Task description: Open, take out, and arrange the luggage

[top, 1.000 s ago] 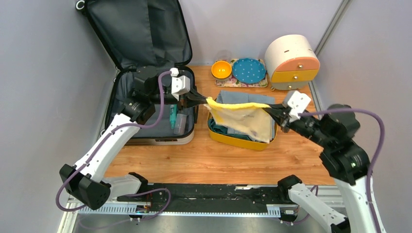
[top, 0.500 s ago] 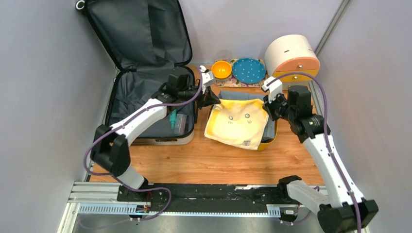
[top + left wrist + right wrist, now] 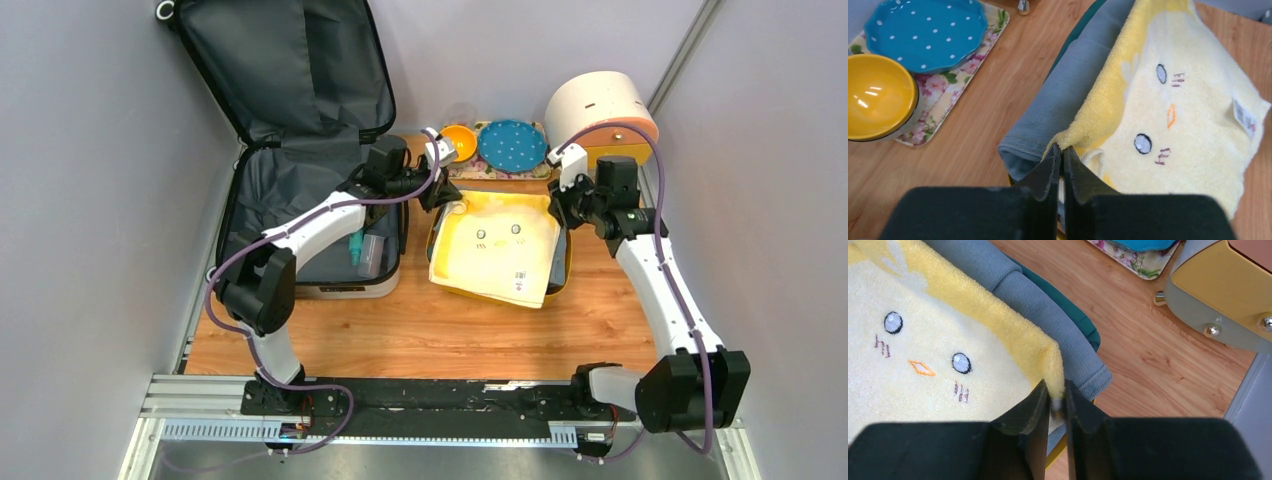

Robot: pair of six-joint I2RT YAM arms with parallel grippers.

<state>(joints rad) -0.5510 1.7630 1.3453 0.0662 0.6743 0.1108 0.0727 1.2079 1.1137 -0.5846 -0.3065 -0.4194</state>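
The left gripper pinches the yellow towel (image 3: 497,250) over the bin (image 3: 563,262) while the right one opens to let it go.
Towel lies spread face-up on the yellow bin, mid-worktop (image 3: 400,330). Left gripper (image 3: 1062,150) is clamped on a far towel corner and right gripper is opening around the other, with grey-blue cloth (image 3: 1058,100) underneath. Luggage (image 3: 285,80) sits open at the left, lid upright. Drawer box (image 3: 600,125) is far right.

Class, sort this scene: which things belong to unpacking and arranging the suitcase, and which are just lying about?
In the job: open silver-white hard-shell suitcase, yellow chick-face towel, left gripper pinching one corner and right gripper releasing the other, yellow plastic bin beneath.
Lying about: yellow-orange bowl, blue polka-dot plate, round cream-and-orange drawer box.
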